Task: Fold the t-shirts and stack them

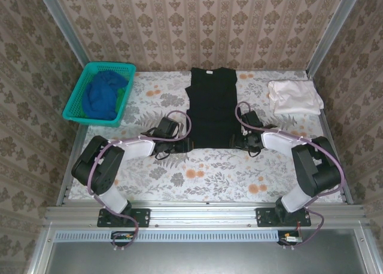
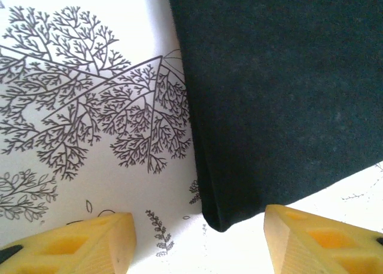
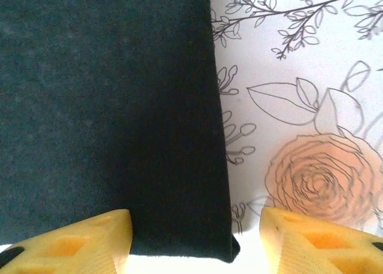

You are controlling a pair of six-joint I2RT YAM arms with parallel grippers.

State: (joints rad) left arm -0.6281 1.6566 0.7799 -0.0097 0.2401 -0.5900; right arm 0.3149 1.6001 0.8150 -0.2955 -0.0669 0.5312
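Black tee (image 1: 209,109) ran vertically mid-frame, collar up; left gripper (image 2: 197,241) and right gripper (image 3: 194,238) gaped at its bottom corners; basket (image 1: 76,100) upper left.

Soft, even overhead light, faint shadows; the black t-shirt (image 1: 210,106) shows little detail; both wrist views wash white along the bottom.

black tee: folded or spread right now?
Partly folded. The black tee lies as a narrow strip, sleeves tucked in; both wrist views show a doubled side edge. It is full length, with no crosswise fold.
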